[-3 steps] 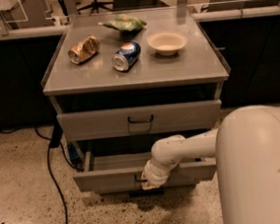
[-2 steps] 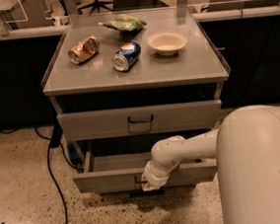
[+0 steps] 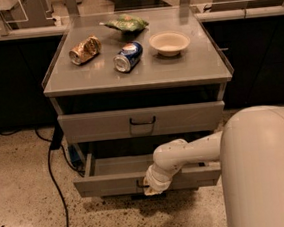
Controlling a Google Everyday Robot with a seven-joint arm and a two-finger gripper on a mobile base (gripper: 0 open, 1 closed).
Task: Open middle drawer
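The gripper and drawer have moved slightly further out: the gripper [image 3: 152, 186] stays at the pulled-out middle drawer [image 3: 108, 184] front; its grip I cannot tell.

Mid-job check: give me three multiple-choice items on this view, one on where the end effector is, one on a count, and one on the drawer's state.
1. Where is the end effector?
A. At the centre of the middle drawer front
B. Held up in the air, touching nothing
C. Out of view

2. How many cans lie on the cabinet top?
A. One
B. Two
C. Four

3. What state is the middle drawer in?
A. Shut flush
B. Pulled partly out
C. Taken right out

Answers:
1 A: the arm ends low at the centre of that drawer's front.
2 B: there is a crushed can and a blue can.
3 B: its front stands forward of the top drawer and its inside shows.
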